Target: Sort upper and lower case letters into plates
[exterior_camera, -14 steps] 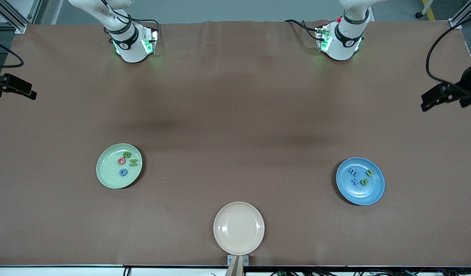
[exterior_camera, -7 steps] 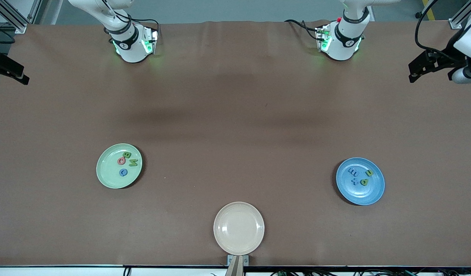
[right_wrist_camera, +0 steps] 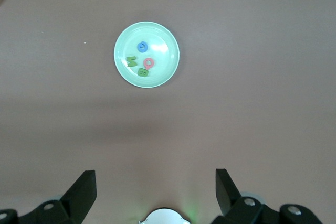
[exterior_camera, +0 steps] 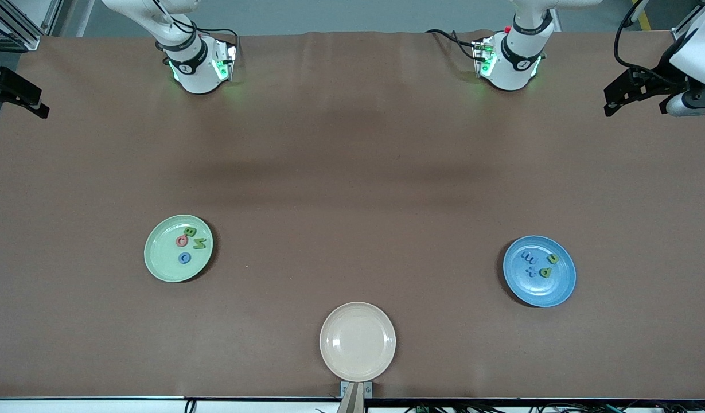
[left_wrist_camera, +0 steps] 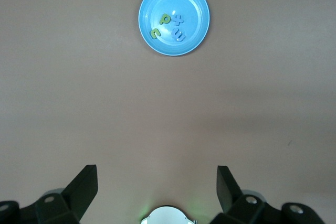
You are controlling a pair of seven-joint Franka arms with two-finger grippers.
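The mint green plate [exterior_camera: 160, 259] holds a pink Q [exterior_camera: 181, 240], green B [exterior_camera: 190, 232], green N [exterior_camera: 199, 243] and blue C [exterior_camera: 184, 257]. On the blue plate [exterior_camera: 553, 289] lie a blue m [exterior_camera: 528, 256], a blue x [exterior_camera: 533, 271] and two small green letters [exterior_camera: 552, 258]. My left gripper [exterior_camera: 616, 100] hangs open and empty, high over the table edge at the left arm's end; its wrist view shows its spread jaws [left_wrist_camera: 157, 170] and the blue plate [left_wrist_camera: 195, 2]. My right gripper [exterior_camera: 28, 100] is open and empty over the table edge at the right arm's end, the mint plate [right_wrist_camera: 166, 42] showing past it [right_wrist_camera: 155, 172].
A beige-cream plate [exterior_camera: 357, 342] with nothing on it sits near the table's front edge, midway between the two arms' ends. The two arm bases [exterior_camera: 198, 63] stand along the table edge farthest from the front camera. Brown cloth covers the table.
Both grippers have drawn back along the table's ends toward the bases' side, staying open. The plates and letters have not moved.
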